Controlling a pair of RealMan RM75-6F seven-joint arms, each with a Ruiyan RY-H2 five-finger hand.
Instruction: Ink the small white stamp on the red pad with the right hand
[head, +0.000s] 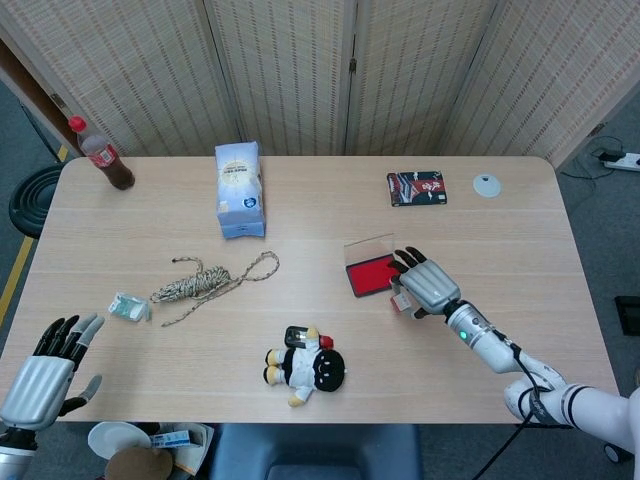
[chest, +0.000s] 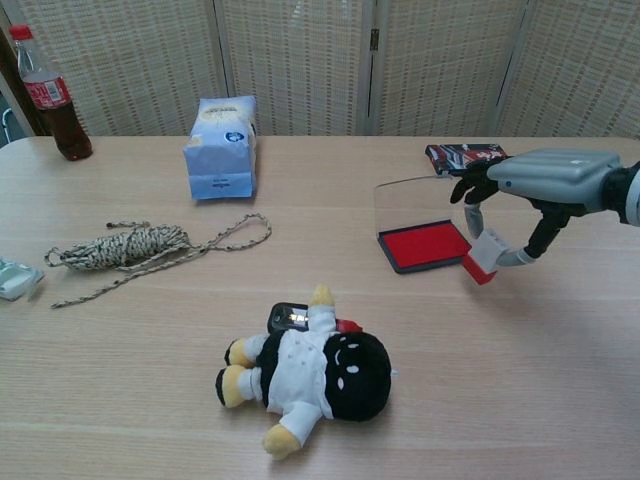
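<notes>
The small white stamp with a red base hangs tilted above the table, pinched between the thumb and fingers of my right hand. It hovers just off the right edge of the red ink pad, whose clear lid stands open behind it. In the head view the right hand covers most of the stamp beside the pad. My left hand is at the table's near left corner with its fingers spread and nothing in it.
A plush doll lying on a phone sits near the front centre. A coiled rope, a blue-white bag, a cola bottle, a small packet, a dark card box and a white disc lie around the table.
</notes>
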